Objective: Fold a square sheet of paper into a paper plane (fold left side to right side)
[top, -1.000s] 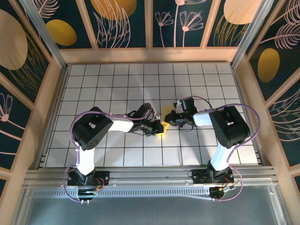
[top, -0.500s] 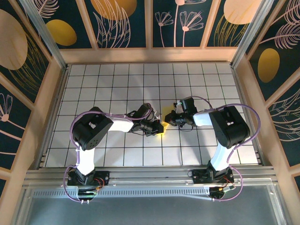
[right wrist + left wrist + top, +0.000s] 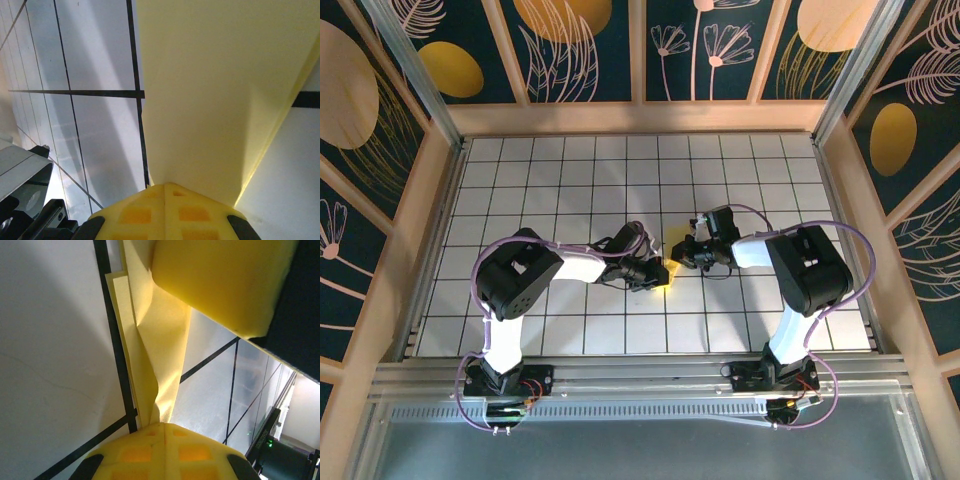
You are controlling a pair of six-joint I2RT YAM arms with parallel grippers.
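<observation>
- At table [image 3: 570,180] centre, top view: paper [image 3: 669,279] small, yellow, partly folded, lying between the two claws.
- Left gripper [image 3: 657,272] closed, pinching the paper's near-left end; right gripper [image 3: 682,253] closed, pinching its right side near the middle.
- Left wrist view: left gripper [image 3: 161,426] tips shut on a narrow layered strip of paper [image 3: 160,340]. Long axis straight away from the tips, strip twisted, partly lifted off the tile.
- Same view, upper right: yellow block [image 3: 220,285] over the strip's far end, probably the other claw's finger.
- Right wrist view: right gripper [image 3: 165,186] shut on a broad flap of paper [image 3: 215,90] fanning out ahead of the tips.
- Both arms about equally near, claws almost tip to tip, little slack in the paper between them.
- Judged: left-to-right fold calls for carrying the left end across toward the right claw. Crowding there is the main risk, tearing the next.
- Open tiles on every side, enclosure walls well apart from both arms.
</observation>
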